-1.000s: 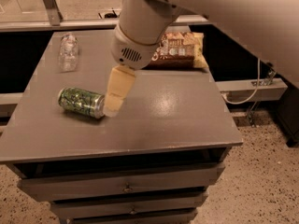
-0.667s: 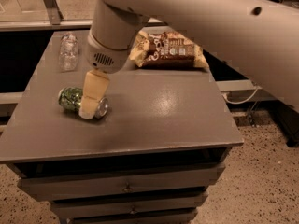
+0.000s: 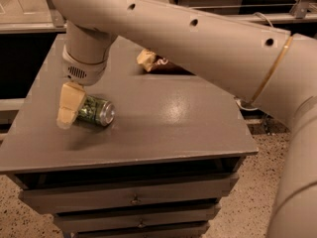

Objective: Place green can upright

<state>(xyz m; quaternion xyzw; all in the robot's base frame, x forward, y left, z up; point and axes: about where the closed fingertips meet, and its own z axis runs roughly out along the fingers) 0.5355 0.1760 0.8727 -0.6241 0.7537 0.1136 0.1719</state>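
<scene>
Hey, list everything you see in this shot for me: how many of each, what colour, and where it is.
green can: one, mottled green with a silver end, lying on its side on the left part of the tabletop, silver end facing right.
snack bag: one, brown and cream, at the back of the tabletop, mostly hidden behind the arm.
table: one, grey.
drawers: at least two, grey with small knobs, under the tabletop's front edge.
floor: speckled beige, around the table.
arm: one, beige, reaching from the right across the top of the view.
gripper: one, cream, down at the can's left end.
</scene>
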